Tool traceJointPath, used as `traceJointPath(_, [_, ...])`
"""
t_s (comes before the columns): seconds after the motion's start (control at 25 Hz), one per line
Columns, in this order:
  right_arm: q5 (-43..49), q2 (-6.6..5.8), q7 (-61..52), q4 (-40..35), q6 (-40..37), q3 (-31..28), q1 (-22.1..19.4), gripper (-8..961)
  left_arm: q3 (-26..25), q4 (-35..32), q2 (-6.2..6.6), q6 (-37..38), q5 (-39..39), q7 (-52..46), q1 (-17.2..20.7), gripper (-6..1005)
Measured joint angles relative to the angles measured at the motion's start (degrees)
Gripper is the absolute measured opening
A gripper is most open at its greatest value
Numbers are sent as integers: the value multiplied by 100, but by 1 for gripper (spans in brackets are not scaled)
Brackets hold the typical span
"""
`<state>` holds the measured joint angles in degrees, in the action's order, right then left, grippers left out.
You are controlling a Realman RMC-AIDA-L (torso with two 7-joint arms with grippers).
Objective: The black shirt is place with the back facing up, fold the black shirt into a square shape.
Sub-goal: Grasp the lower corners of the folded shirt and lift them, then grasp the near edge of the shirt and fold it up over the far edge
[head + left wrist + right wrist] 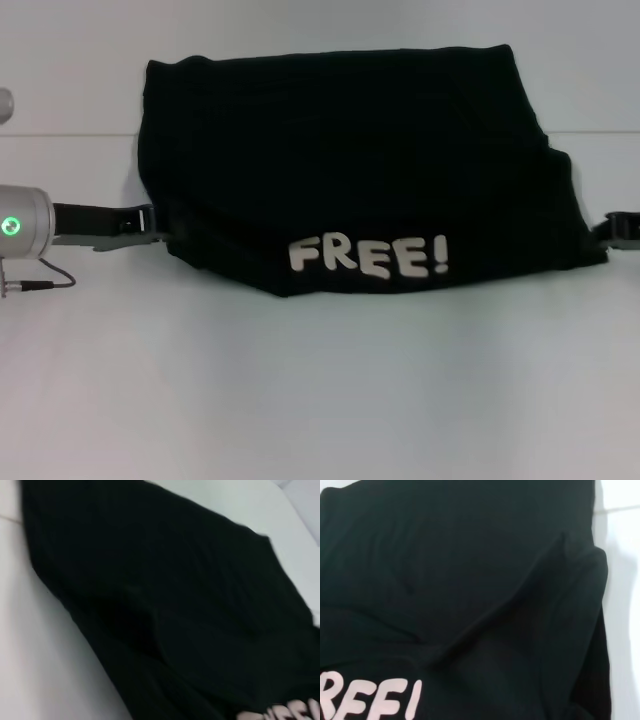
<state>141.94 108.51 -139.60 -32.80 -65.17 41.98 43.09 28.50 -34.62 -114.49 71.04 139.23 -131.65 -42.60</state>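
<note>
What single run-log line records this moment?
black shirt: partly folded, "FREE!" up | left end effector: at shirt's left edge | right end effector: at right edge | table: white

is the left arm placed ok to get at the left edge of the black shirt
Probably yes. The left gripper sits right at the black shirt's left edge on the table, with nothing between them. Its fingertips disappear against the cloth, so the actual grip cannot be confirmed.

Both hand tips at the black shirt's side edges
</note>
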Motion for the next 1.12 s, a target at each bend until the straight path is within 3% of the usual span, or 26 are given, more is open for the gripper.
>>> traceJointPath(0.2, [69, -80, -444, -474, -752, 14, -288, 57, 14, -135, 156, 1024, 339, -243, -84, 12])
traceJointPath(0.48, [570, 210, -911, -1711, -2140, -44, -831, 56, 15, -497, 173, 2474, 927, -298, -21, 12])
traceJointPath(0.72, [648, 425, -911, -2457, -3135, -142, -1385, 56, 23, -524, 146, 3240, 1430, -67, 93, 12])
traceJointPath(1.0, [651, 476, -713, -2739, -3977, -391, -1830, 56, 375, -646, 22, 4009, 1541, 152, 302, 11])
traceJointPath(1.12, [651, 457, -655, -2741, -4000, -508, -1893, 56, 351, -704, 37, 3998, 1649, 137, 348, 15])
